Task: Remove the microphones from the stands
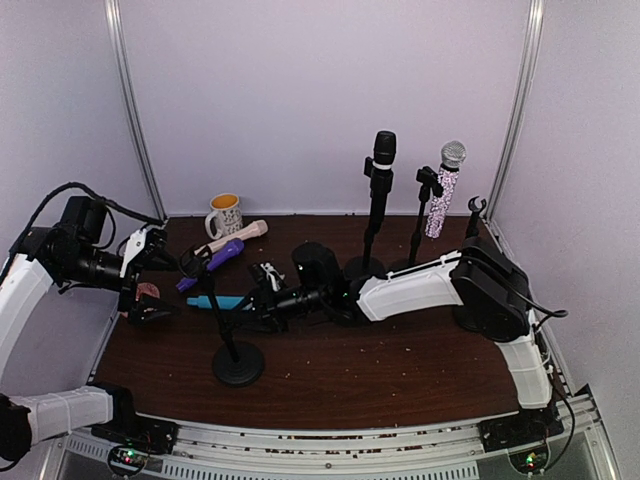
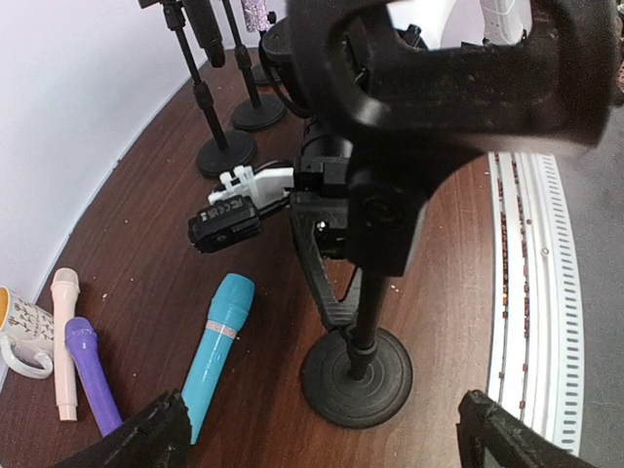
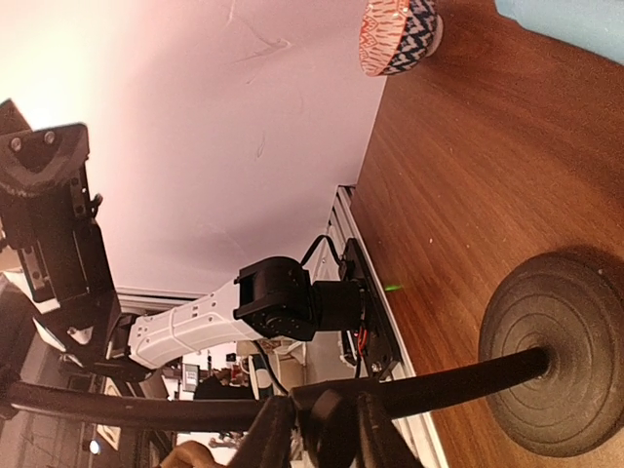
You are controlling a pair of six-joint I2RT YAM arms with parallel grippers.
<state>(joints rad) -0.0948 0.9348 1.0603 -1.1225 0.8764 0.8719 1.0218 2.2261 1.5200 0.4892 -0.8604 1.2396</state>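
Lying flat toward the left edge of the table (image 1: 400,385), the teal microphone (image 2: 219,341) seems already off the front stand (image 1: 238,362) — left gripper (image 2: 327,448) spread wide, empty; right gripper (image 3: 317,429) pinching the stand's pole — little remains.

Dark wooden table (image 1: 400,370), teal microphone (image 2: 216,341), purple microphone (image 2: 93,375), pink microphone (image 2: 64,341), mug (image 1: 224,213), patterned bowl (image 3: 395,29), round stand base (image 1: 238,364)

Right fingers (image 1: 236,314) at the near stand (image 1: 238,364), left of centre.
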